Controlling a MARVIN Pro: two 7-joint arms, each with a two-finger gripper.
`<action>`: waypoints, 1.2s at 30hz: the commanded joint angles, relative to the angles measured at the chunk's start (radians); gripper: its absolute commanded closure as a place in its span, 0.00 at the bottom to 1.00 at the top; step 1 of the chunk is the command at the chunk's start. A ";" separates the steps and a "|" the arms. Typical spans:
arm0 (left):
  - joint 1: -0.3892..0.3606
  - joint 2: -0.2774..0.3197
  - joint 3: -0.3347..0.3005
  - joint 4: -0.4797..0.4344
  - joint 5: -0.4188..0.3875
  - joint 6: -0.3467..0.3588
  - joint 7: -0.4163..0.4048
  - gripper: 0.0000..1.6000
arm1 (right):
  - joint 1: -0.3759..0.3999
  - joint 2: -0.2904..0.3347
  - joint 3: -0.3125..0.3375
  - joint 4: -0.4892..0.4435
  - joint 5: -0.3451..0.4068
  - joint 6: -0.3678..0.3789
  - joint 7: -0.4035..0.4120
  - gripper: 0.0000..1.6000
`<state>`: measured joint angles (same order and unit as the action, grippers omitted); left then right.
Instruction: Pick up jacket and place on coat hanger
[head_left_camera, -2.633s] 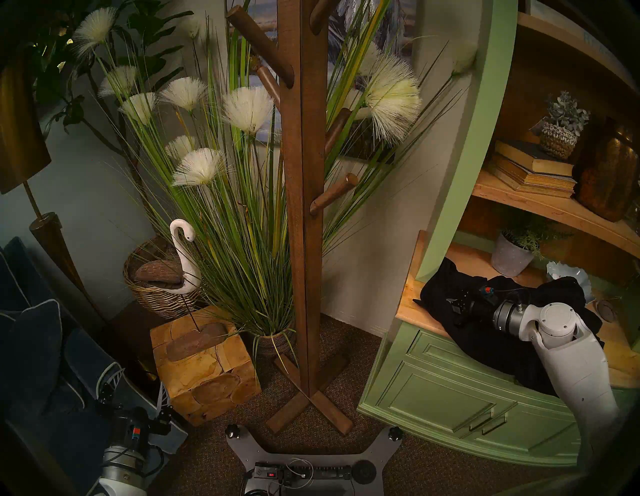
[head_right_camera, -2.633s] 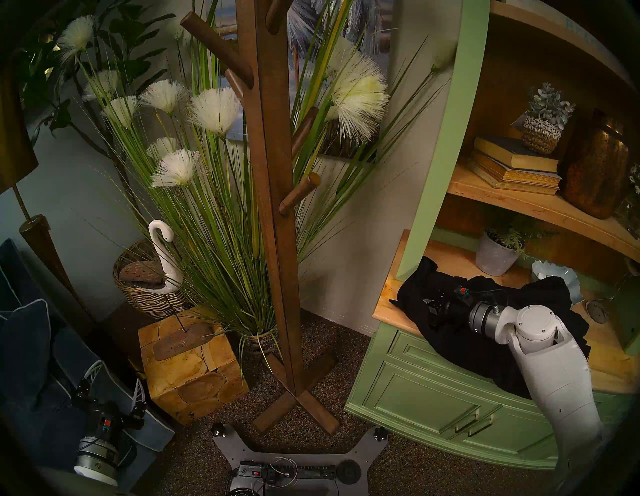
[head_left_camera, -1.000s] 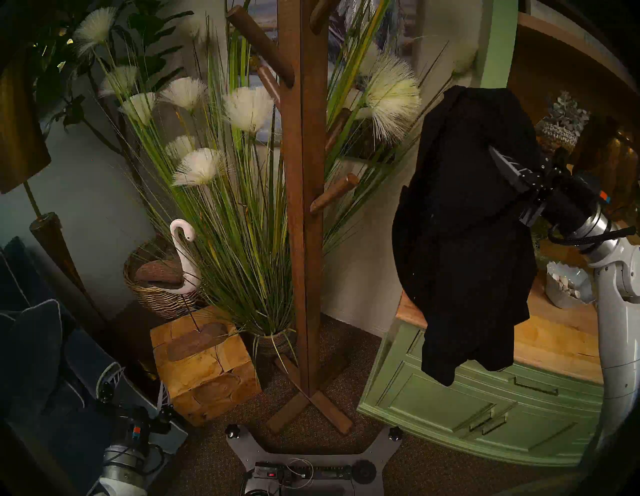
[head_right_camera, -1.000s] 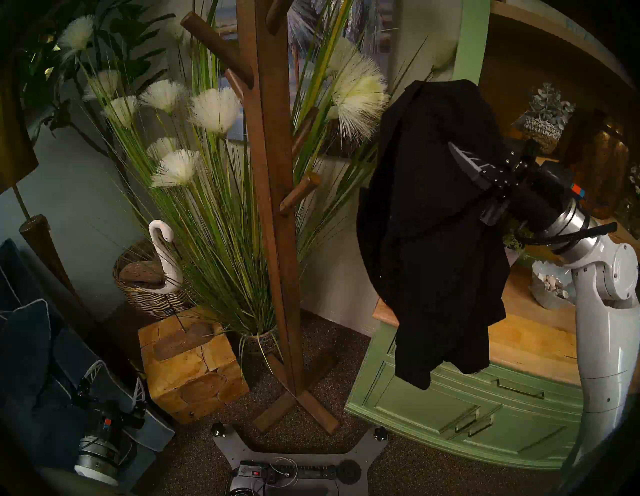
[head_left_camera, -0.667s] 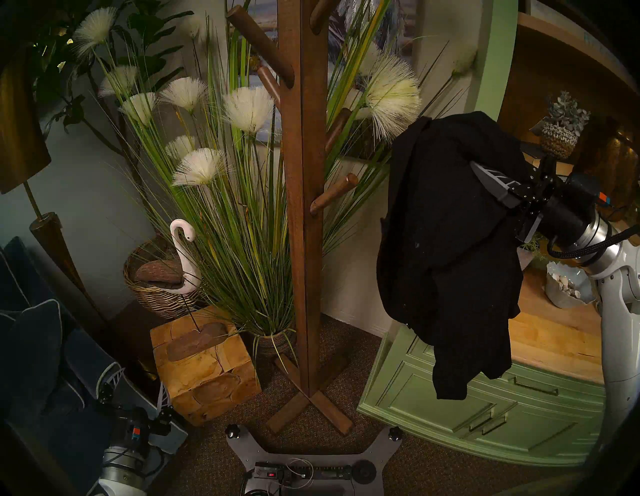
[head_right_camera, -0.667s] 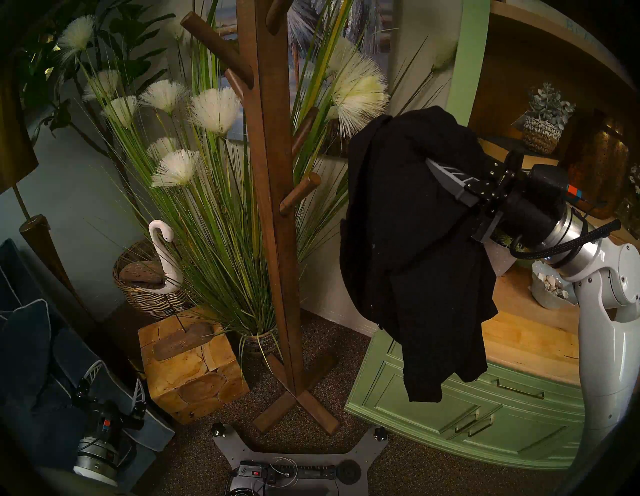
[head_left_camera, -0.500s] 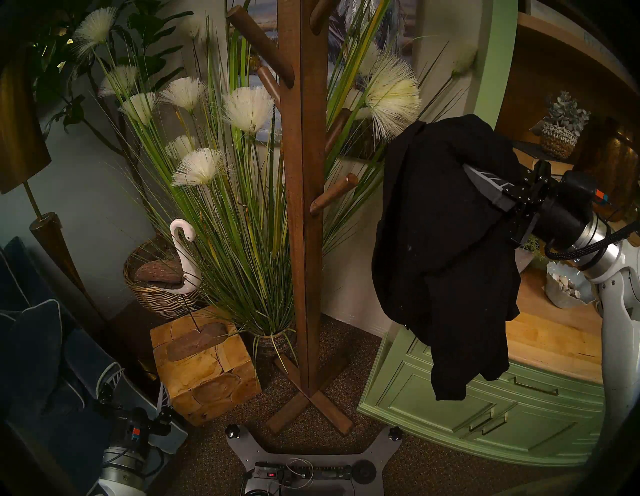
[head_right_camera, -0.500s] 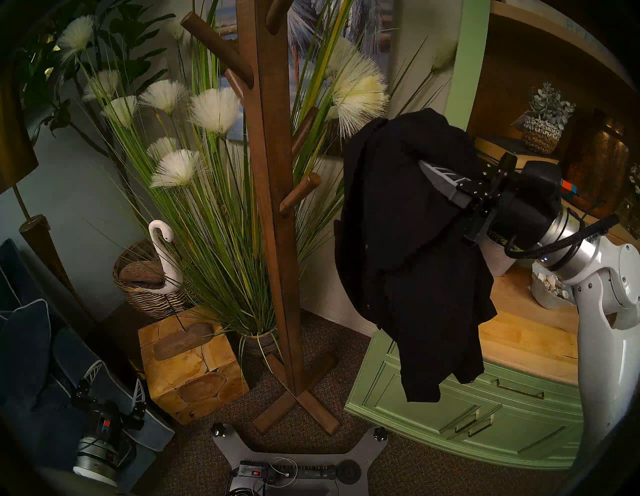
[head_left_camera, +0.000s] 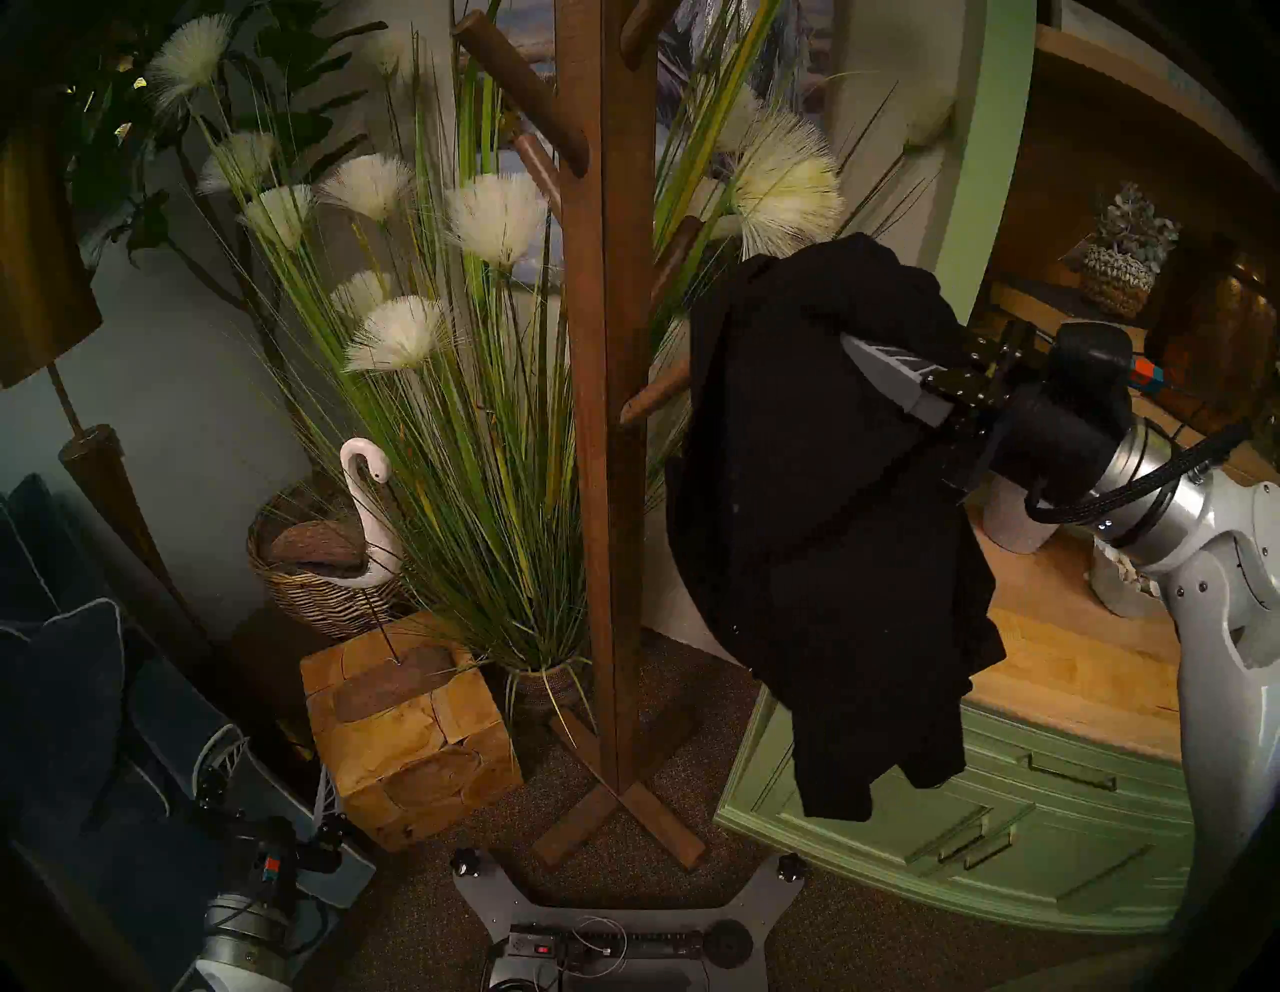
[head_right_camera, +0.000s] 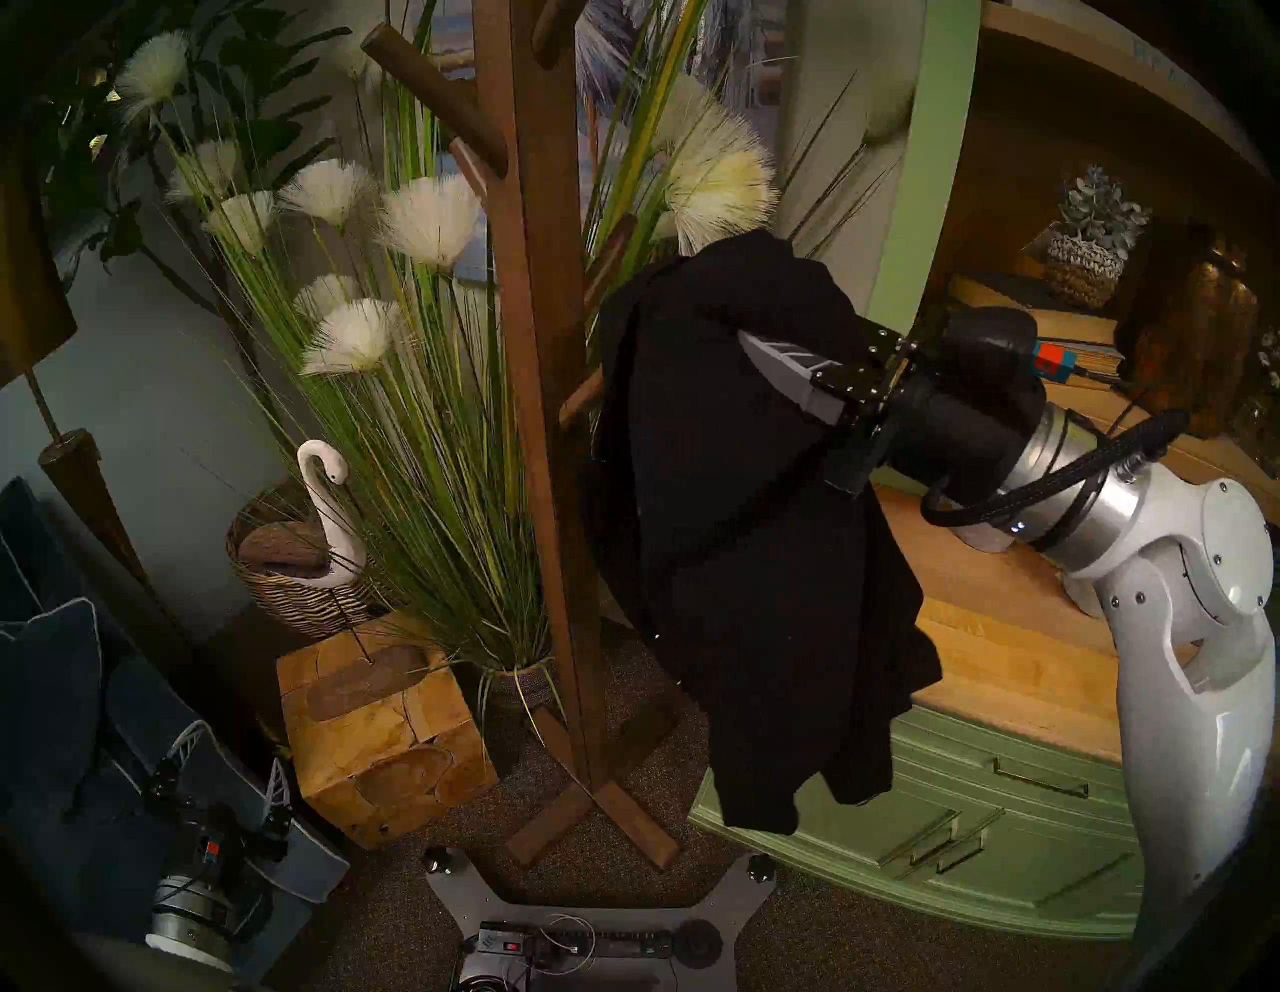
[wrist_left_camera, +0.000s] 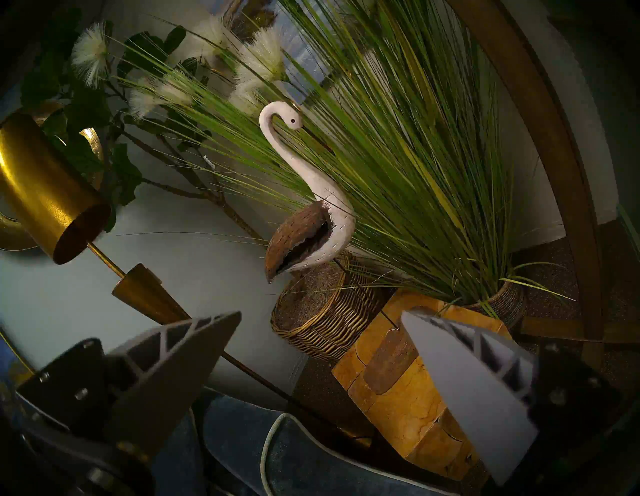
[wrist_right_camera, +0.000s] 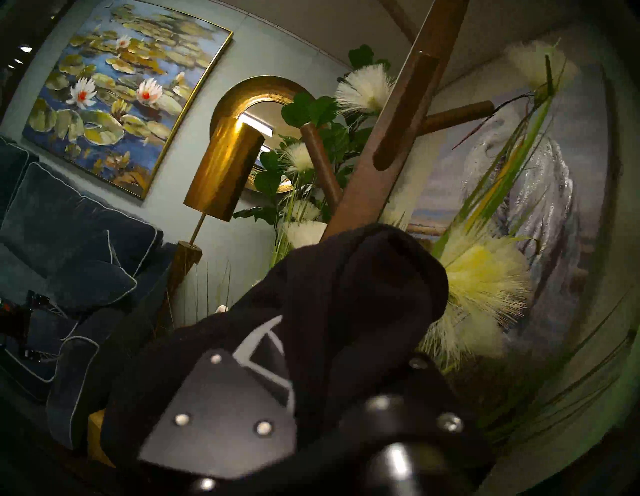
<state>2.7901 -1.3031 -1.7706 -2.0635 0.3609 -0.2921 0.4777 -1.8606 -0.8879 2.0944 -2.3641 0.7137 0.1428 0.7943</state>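
Observation:
The black jacket (head_left_camera: 817, 499) hangs in the air from my right gripper (head_left_camera: 850, 344), which is shut on its upper part; one grey finger shows, the other is hidden in the fabric. The jacket's left edge overlaps the tip of a lower right peg (head_left_camera: 654, 396) of the brown wooden coat stand (head_left_camera: 609, 415). In the right wrist view the jacket (wrist_right_camera: 329, 294) bunches over the gripper, with the stand's post (wrist_right_camera: 398, 121) and pegs just behind it. My left gripper (head_left_camera: 277, 769) is open and empty, low at the left by the blue cushion; it also shows in the left wrist view (wrist_left_camera: 320, 315).
A green cabinet (head_left_camera: 970, 831) with a wooden counter and shelves stands at the right. Tall grass with white tufts (head_left_camera: 485, 415) stands behind the stand. A wooden block (head_left_camera: 409, 734) with a flamingo figure (head_left_camera: 367, 512), a wicker basket, a brass lamp (head_left_camera: 104, 485) and a blue cushion (head_left_camera: 62, 693) are at the left.
My right gripper lifted the jacket off the cabinet counter and has carried it left, up to the stand's lower right peg. The left arm has not moved.

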 joint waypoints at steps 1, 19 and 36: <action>-0.004 0.002 -0.007 -0.028 -0.003 -0.004 0.002 0.00 | 0.060 0.009 -0.025 -0.021 -0.037 -0.012 -0.063 1.00; -0.007 0.002 -0.006 -0.023 -0.001 -0.005 0.003 0.00 | 0.221 0.187 -0.286 0.102 -0.065 -0.002 -0.235 1.00; -0.007 0.001 -0.006 -0.024 -0.001 -0.005 0.003 0.00 | 0.329 0.264 -0.345 0.071 0.019 0.020 -0.315 1.00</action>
<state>2.7794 -1.3031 -1.7704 -2.0621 0.3611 -0.2920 0.4778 -1.6314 -0.6821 1.7898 -2.2942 0.6929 0.1611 0.5428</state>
